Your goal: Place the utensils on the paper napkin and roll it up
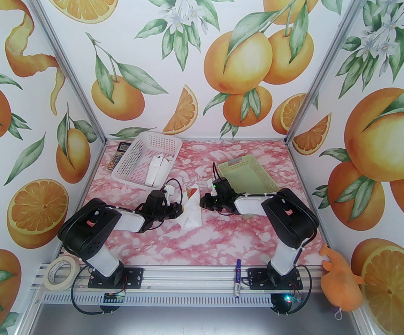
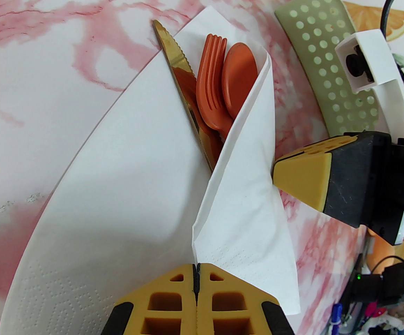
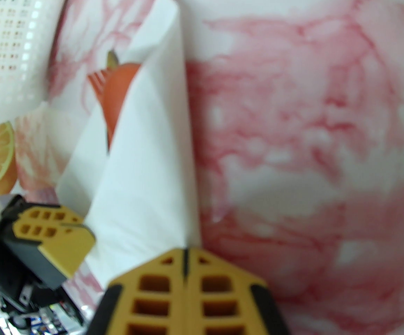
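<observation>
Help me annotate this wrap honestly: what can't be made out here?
Utensils: handles hidden under the napkin flap, left wrist view.
Their heads, right wrist view: blurred, tines barely readable.
Napkin's near corner: cut off by the bottom edge and the left claw, left wrist view.
White pieces in the white basket: too small to identify, top view.
Calculator: partly behind that basket's rim, keys unreadable.
</observation>
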`<state>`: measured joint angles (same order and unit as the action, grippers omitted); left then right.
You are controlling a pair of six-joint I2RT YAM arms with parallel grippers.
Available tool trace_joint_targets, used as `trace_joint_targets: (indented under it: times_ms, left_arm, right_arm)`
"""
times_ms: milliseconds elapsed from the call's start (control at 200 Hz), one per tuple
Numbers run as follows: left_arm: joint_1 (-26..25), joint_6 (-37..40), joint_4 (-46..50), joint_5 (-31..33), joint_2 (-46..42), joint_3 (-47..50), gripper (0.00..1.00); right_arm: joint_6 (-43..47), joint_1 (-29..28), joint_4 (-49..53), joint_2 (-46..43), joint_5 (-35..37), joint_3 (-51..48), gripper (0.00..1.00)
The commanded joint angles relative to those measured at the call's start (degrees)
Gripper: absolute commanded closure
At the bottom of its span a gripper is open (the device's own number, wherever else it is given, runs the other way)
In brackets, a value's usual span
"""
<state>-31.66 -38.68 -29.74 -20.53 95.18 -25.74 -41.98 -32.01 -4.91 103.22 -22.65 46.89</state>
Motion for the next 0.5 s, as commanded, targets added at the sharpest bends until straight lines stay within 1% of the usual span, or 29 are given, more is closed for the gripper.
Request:
trace_joint_targets:
  times_ms: [0, 130, 495]
  left_arm:
    - [-0.33, 0.59, 6.73, 0.82, 0.54, 0.64, 1.00]
    - [-0.33, 0.66, 6.71, 0.72, 0.62, 0.51, 1.00]
    - [-0.51, 0.65, 6.77, 0.67, 0.93, 0.34, 1.00]
  right_arm:
    - [1.72, 0.65, 4.93, -2.09, 2.11, 2.89, 1.00]
    - [2.42, 0.72, 6.22, -1.86, 2.09, 5.51, 1.00]
    - [2.43, 1.56, 5.61, 3.68, 2.14, 10.17, 1.00]
